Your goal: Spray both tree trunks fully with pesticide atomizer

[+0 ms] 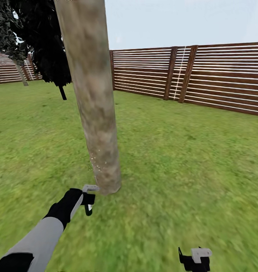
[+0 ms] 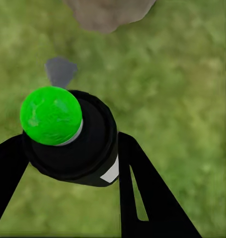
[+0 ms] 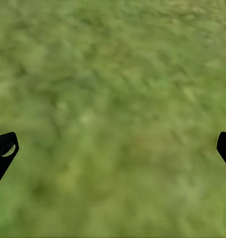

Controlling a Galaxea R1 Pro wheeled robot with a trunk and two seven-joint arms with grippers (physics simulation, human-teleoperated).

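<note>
Fenced lawn (image 1: 189, 158), left claw (image 2: 68, 163) clamped around green-capped atomizer (image 2: 68, 136) beside tree trunk (image 1: 93, 98); right claw (image 3: 113, 148) spread open.

You have one thick pale tree trunk (image 1: 91, 94) ahead, one atomizer (image 2: 68, 134) with one green cap, two claws, left (image 1: 89, 198) and right (image 1: 195, 260), two dark cypresses (image 1: 42, 41), and one slatted fence (image 1: 204, 75).

Near-black cypress (image 1: 45, 41) standing far left under pale sky (image 1: 174, 20); a second dark-crowned tree (image 1: 8, 34) farther back at the left edge.
</note>
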